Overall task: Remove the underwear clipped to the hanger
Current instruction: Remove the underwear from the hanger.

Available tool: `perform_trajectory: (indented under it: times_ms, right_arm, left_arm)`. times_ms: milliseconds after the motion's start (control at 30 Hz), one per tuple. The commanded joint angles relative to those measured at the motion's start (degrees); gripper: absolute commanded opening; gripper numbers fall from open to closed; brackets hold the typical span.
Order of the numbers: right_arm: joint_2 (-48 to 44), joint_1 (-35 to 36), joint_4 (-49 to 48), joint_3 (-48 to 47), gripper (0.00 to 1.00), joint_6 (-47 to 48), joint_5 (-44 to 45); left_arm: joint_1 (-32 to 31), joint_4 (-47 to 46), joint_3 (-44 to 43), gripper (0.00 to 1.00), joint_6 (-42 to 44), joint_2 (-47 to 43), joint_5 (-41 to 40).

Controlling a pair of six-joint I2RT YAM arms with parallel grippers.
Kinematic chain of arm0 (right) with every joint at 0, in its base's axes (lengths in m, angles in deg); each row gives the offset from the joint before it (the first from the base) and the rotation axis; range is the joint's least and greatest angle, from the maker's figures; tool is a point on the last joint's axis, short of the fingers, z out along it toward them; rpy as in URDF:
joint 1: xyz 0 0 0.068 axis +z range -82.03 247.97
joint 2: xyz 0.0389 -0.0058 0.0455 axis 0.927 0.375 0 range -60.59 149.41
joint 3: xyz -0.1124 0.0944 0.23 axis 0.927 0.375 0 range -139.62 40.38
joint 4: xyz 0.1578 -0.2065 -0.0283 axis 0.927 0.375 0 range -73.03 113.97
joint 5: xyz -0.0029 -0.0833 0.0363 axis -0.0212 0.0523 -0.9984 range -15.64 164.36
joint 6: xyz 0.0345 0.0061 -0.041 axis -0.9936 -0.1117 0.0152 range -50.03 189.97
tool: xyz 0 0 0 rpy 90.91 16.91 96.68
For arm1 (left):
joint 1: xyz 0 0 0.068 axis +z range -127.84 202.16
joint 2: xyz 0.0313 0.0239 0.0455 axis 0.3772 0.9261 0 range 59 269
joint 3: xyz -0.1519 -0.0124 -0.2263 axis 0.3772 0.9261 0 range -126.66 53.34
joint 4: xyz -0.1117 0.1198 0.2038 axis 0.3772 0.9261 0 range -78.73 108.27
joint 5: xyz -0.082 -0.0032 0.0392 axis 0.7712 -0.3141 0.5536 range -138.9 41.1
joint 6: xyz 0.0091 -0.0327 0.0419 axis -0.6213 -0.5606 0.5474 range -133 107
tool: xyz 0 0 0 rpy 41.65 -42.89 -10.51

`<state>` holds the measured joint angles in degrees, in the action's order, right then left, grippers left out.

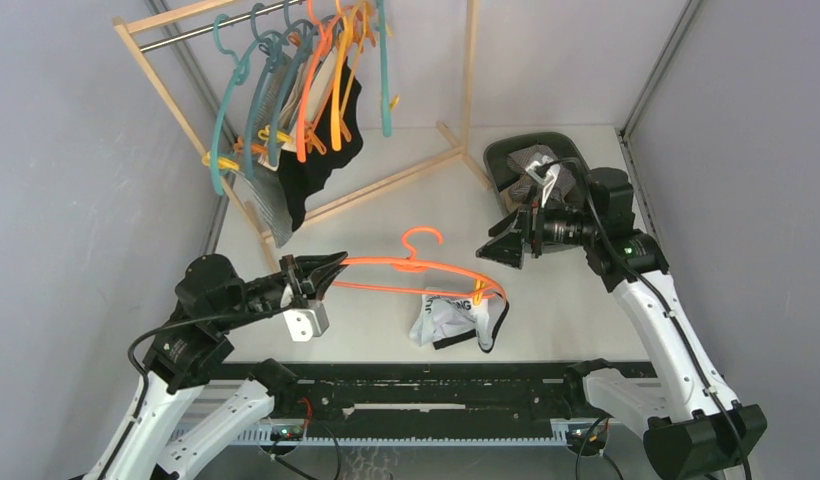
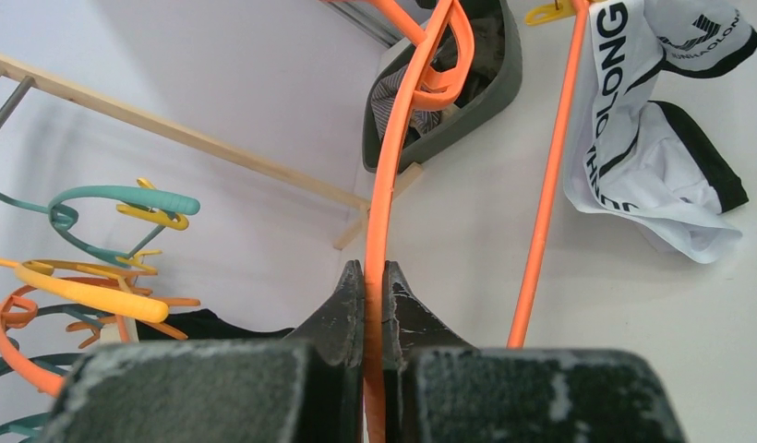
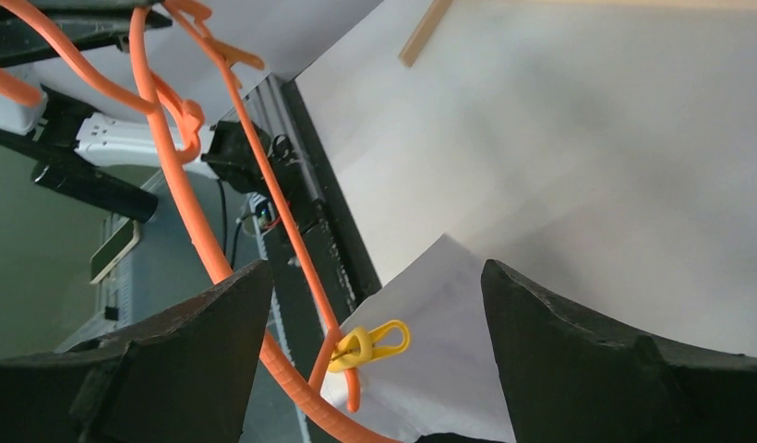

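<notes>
the hangers crowded on the wooden rack (image 1: 171, 15) overlap too much for a sure count, and the dark cloths (image 1: 316, 170) under them merge into one mass, so how many pieces hang there cannot be told. the bin (image 1: 506, 150) holds crumpled cloth whose kind is unclear. counted plainly: one orange hanger (image 1: 416, 264) off the rack, one white underwear with black trim (image 1: 448, 318), and one yellow clip (image 3: 370, 344). the underwear hangs from the hanger's right end and slumps onto the table (image 1: 586, 300) between the two arms. the left gripper (image 1: 331, 268) is clenched on the hanger's left end; its wrist view shows the fingers (image 2: 342, 314) pinching the thin rod. the right gripper (image 1: 501, 250) hovers just beside the bin, released, holding nothing; its wrist view shows the fingers (image 3: 172, 351) spread wide above the clip, with a blurred pale cloth edge below, cut off by the frame.
</notes>
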<state>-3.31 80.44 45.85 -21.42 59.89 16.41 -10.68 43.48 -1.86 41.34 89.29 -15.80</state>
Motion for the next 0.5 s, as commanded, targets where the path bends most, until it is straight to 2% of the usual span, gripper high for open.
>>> perform_trajectory:
  times_ms: [0, 233, 467]
  right_arm:
    - [-1.06, 0.10, -2.50, 3.71, 0.82, 0.32, -5.51]
    - [-1.86, 0.10, -5.01, 11.41, 0.80, 0.50, -8.96]
    - [-1.91, 0.10, -11.65, 16.01, 0.75, -5.07, -14.74]
  left_arm:
    - [0.32, -5.13, 0.95, 0.00, 1.25, -0.64, 1.60]
    - [0.32, -6.24, 1.40, 0.00, 0.94, -0.75, 0.85]
    - [0.32, -7.07, 2.58, 0.00, 2.05, -1.02, 0.06]
